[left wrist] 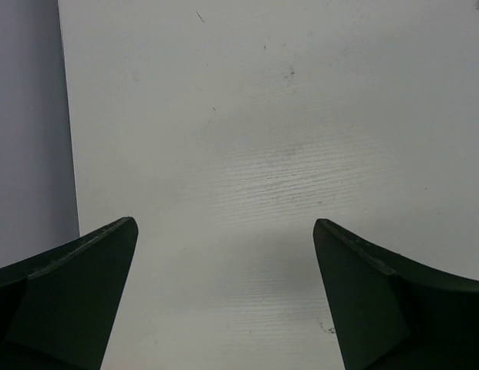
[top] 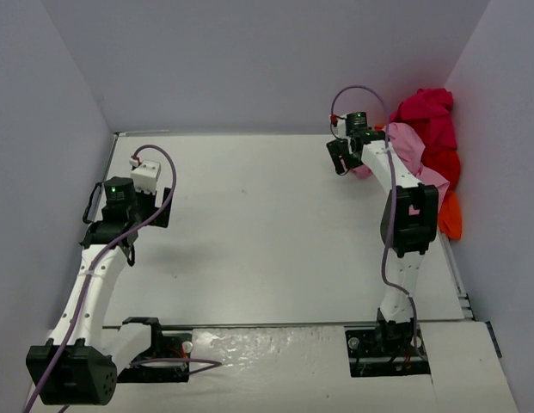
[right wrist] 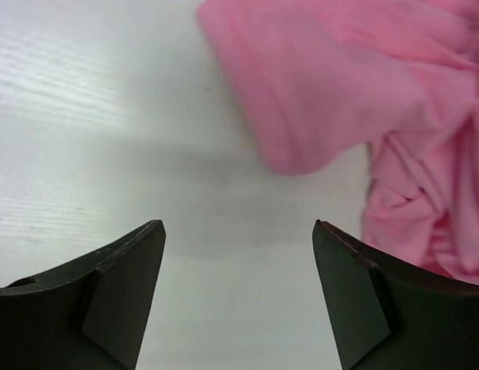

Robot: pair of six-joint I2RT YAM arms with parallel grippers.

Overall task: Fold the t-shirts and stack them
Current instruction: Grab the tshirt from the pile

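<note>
**Pincer poised at edge of t-shirt pile**

Well apart from the pile of t-shirts (top: 432, 151), the left pincer (left wrist: 225, 228) hangs wide open over the worktop (top: 249, 224), apparently kept clear until needed. The right pincer (right wrist: 237, 228) hovers just beside the pile, jaws apart and empty. It looks lined up to pick the light pink t-shirt (right wrist: 332, 85) on the pile's open side. Red and orange t-shirts lie behind it.

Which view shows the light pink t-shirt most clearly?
The right wrist view: the light pink t-shirt fills its upper right, folds blurred. The top external view shows it small, partly behind the right arm. The left wrist view misses it.
</note>
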